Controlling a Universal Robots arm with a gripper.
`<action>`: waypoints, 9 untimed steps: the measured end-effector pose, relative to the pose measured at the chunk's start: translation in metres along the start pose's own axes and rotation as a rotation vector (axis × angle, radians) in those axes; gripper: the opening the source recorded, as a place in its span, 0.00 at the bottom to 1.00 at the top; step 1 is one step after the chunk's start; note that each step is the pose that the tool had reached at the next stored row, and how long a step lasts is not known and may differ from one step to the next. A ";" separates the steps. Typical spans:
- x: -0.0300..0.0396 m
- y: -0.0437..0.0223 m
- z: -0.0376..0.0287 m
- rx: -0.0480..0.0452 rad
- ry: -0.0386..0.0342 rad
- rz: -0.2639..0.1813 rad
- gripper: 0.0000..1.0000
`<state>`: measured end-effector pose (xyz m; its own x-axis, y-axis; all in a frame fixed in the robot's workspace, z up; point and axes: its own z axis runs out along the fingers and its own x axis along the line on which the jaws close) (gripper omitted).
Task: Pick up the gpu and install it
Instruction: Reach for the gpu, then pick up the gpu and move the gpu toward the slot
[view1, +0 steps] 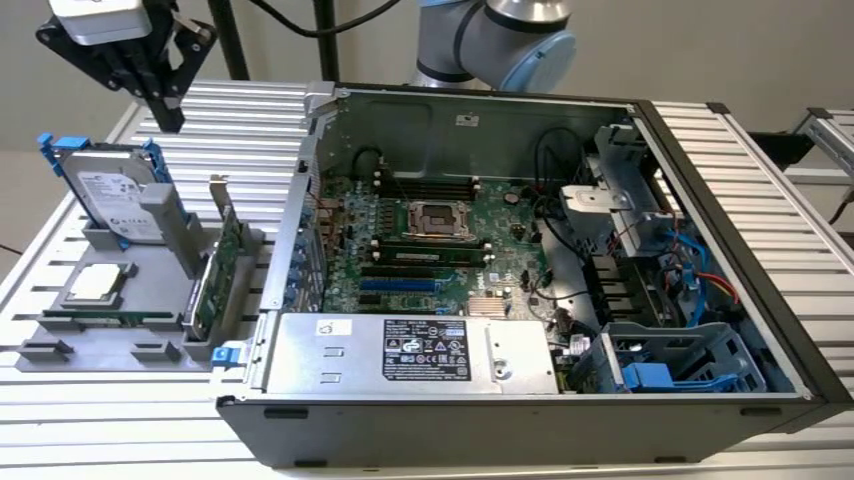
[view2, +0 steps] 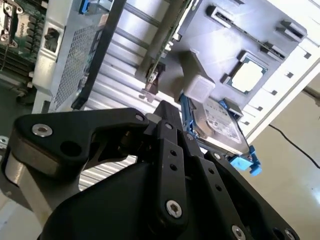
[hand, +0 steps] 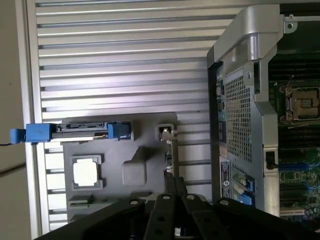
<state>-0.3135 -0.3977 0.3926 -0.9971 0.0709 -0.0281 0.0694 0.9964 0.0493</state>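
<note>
While upright in its holder (view1: 154, 288), slim green gpu (view1: 223, 262)

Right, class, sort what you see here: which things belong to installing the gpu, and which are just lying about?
Belongs to the job:
- gpu, standing upright in the grey holder
- claw, shut, hanging above the holder
- open computer case

Just lying about:
- hard drive with blue rails
- processor chip
- memory stick
</note>
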 end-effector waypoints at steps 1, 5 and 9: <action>-0.0001 -0.0031 0.0000 0.0000 -0.0001 0.000 0.00; -0.0008 -0.0173 -0.0003 0.0000 0.0000 0.000 0.00; -0.0017 -0.0327 -0.0006 0.0000 0.0000 0.000 0.00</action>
<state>-0.3141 -0.4304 0.3916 -0.9971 0.0705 -0.0281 0.0690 0.9964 0.0493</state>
